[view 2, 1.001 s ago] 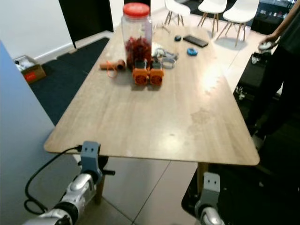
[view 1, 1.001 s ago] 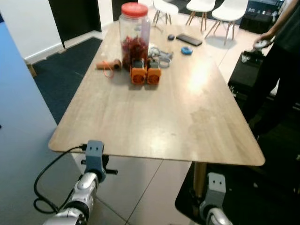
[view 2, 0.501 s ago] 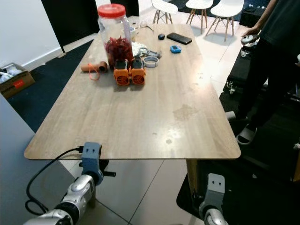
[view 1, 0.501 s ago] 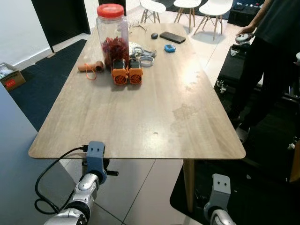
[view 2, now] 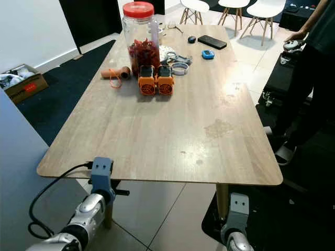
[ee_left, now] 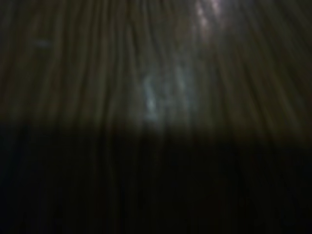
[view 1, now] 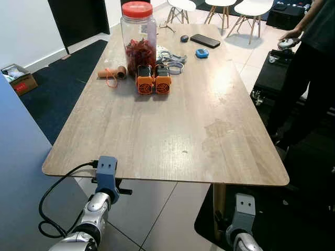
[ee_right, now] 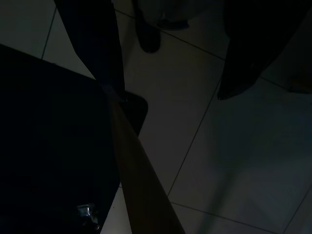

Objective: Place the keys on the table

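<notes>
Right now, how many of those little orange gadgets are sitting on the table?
2. One orange gadget and a second orange gadget stand side by side, touching, just in front of the red-lidded jar toward the table's far end.

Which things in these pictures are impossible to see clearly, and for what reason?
- Left gripper: the head views cut the left arm at the bottom edge; the left wrist view is a dark blur, so open or shut is unknown.
- Right gripper: two dark fingers show in the dim right wrist view; any grasp is unclear.
- Keys: a metal clutter beside the jar is too small to name.
- Person: cut by the right edge.
</notes>
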Controlling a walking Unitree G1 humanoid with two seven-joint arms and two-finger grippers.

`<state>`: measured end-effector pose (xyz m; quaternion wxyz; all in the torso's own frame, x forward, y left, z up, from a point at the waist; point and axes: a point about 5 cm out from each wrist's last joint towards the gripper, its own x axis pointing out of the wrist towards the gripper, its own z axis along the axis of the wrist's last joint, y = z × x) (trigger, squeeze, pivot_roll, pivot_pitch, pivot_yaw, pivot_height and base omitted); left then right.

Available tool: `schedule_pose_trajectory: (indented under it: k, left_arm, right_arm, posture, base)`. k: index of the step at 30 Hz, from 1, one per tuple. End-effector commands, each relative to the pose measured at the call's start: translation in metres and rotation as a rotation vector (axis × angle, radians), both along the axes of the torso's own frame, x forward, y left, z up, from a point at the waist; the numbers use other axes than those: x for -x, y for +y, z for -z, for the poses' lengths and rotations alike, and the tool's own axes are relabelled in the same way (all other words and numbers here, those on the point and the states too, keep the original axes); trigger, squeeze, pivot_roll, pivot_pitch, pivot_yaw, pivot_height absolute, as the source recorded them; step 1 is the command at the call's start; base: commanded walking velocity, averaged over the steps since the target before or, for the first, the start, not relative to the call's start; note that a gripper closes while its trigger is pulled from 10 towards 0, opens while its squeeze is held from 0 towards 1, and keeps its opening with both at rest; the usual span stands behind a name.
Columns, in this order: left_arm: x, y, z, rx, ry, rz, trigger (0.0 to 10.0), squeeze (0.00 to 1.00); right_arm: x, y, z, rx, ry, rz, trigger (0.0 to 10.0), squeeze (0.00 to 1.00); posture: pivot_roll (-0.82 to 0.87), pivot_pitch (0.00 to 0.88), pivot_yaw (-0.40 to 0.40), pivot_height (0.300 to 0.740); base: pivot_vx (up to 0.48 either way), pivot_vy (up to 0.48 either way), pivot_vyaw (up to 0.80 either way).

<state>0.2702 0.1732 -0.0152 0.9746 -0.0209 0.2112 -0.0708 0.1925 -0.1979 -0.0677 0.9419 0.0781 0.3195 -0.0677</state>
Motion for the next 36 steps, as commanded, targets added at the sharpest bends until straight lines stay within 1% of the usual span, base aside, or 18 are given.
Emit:
schedule_pose_trajectory:
  k: [1,14,22,26,27,30,34,36]
  left_arm:
    - [0.006,0.005,0.006,-0.002,0.038,-0.009,10.0,0.0]
    - [0.005,0.003,0.005,0.0,0.038,0.0,10.0,0.0]
    - [0.01,-0.007,0.009,-0.06,0.053,0.121,10.0,0.0]
    - [0.01,-0.009,0.01,-0.07,0.055,0.139,10.0,0.0]
    - [0.012,-0.01,0.011,-0.082,0.058,0.161,10.0,0.0]
    - [0.017,-0.012,0.015,-0.117,0.076,0.206,10.0,0.0]
    - [0.02,-0.008,0.018,-0.138,0.088,0.191,10.0,0.0]
    - [0.024,-0.004,0.02,-0.15,0.1,0.18,10.0,0.0]
  right_arm:
    - [0.001,-0.001,0.001,0.0,0.01,0.003,10.0,0.0]
    - [0.0,-0.001,0.0,-0.001,0.01,0.002,10.0,0.0]
    - [0.0,-0.001,0.0,0.0,0.011,0.001,10.0,0.0]
    - [0.0,0.0,0.0,0.0,0.011,0.002,10.0,0.0]
    - [0.0,0.0,0.0,0.0,0.011,0.001,10.0,0.0]
    - [0.0,0.001,0.001,-0.001,0.011,-0.001,10.0,0.0]
    - [0.001,0.002,0.001,0.002,0.016,-0.007,10.0,0.0]
    - [0.002,0.002,0.002,0.021,0.027,-0.028,10.0,0.0]
  posture:
    - [0.02,0.033,-0.004,0.74]
    - [0.02,0.032,-0.004,0.74]
    - [0.02,0.022,-0.001,0.74]
    - [0.02,0.022,-0.001,0.74]
    - [0.03,0.019,0.001,0.74]
    - [0.03,0.015,0.003,0.74]
    - [0.03,0.014,0.001,0.74]
    - [0.03,0.011,0.0,0.74]
  base:
    - [-0.39,0.0,0.0]
    - [-0.389,0.0,0.0]
    - [-0.386,0.0,0.0]
    - [-0.382,0.0,0.0]
    - [-0.296,0.0,0.0]
    - [0.0,0.0,0.0]
    - [0.0,0.0,0.0]
    - [0.0,0.0,0.0]
